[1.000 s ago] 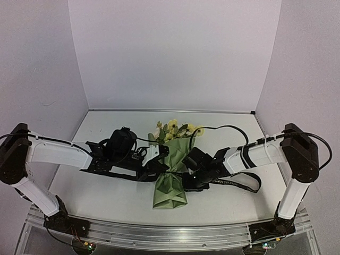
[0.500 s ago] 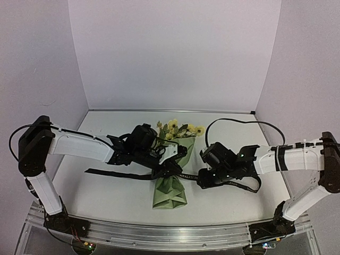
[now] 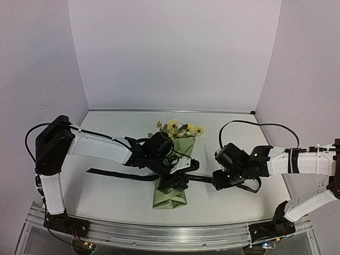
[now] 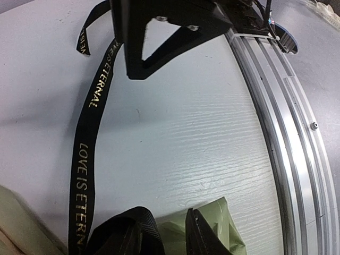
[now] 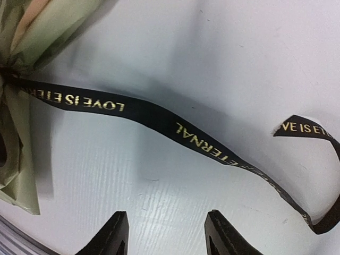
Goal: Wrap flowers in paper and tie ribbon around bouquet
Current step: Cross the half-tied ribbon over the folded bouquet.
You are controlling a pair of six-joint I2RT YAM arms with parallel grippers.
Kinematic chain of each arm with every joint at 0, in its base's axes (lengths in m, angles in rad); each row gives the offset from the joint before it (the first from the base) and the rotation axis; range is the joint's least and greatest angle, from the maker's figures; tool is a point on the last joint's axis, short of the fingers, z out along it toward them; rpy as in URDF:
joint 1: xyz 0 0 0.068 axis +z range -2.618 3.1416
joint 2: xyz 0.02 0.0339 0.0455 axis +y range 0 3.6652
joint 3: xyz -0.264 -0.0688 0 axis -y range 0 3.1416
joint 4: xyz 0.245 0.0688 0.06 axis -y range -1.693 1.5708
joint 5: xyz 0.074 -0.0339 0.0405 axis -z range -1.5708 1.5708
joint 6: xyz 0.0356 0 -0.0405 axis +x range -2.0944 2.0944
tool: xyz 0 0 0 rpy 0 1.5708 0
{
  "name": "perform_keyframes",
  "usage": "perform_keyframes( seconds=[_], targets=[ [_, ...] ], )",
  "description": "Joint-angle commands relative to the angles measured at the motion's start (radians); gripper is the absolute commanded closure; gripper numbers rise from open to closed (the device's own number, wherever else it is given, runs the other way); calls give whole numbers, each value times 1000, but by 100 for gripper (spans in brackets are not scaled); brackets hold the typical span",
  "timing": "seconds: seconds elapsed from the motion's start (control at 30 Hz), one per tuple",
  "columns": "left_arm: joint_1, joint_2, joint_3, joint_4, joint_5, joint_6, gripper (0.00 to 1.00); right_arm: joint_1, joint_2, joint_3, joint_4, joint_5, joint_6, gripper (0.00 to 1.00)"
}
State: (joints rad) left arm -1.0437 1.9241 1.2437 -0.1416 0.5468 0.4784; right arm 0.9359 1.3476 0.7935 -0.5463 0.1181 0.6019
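The bouquet lies mid-table, its flowers (image 3: 178, 129) topping a cone of olive-green paper (image 3: 171, 196). The black ribbon (image 3: 114, 173) crosses the cone's waist and trails out to both sides. My left gripper (image 3: 179, 183) hovers over the cone's lower part, open a little. Green paper (image 4: 228, 223) shows in the gap of the left gripper (image 4: 164, 218), and a loop of ribbon (image 4: 87, 138) drapes over one finger. My right gripper (image 3: 217, 181) sits just right of the cone. The right gripper (image 5: 166, 215) is open and empty, and the lettered ribbon (image 5: 159, 114) lies beyond its tips.
An aluminium rail (image 3: 159, 234) runs along the near table edge, close to the cone's foot (image 4: 287, 133). The ribbon's right end curls on the table (image 5: 305, 127). A black cable (image 3: 255, 126) arcs above the right arm. Walls close in on three sides.
Both grippers have opened and let go of the ribbon. The left arm has reached further right over the cone. The right arm has drawn back to the right.
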Motion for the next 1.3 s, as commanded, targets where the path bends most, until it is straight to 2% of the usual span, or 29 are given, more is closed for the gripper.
perform_keyframes(
  seconds=[0.0, 0.2, 0.6, 0.9, 1.1, 1.27],
  targets=[
    [-20, 28, 83, -51, 14, 23, 65, -44, -40, -26, -32, 1, -2, 48],
    [-36, 61, 139, -92, 6, 18, 58, -82, -46, -30, -49, -28, -11, 46],
    [-74, 96, 186, -110, -31, 21, 56, -114, -33, -36, -64, -38, -23, 46],
    [-75, 79, 186, -69, -103, -11, 38, -116, -8, -19, -73, -58, -22, 46],
    [-78, 59, 199, -127, -114, -25, 36, -116, -11, -2, -95, -63, -35, 47],
    [-76, 21, 167, -144, -87, -30, 37, -116, -2, 31, -83, -164, -51, 49]
  ],
)
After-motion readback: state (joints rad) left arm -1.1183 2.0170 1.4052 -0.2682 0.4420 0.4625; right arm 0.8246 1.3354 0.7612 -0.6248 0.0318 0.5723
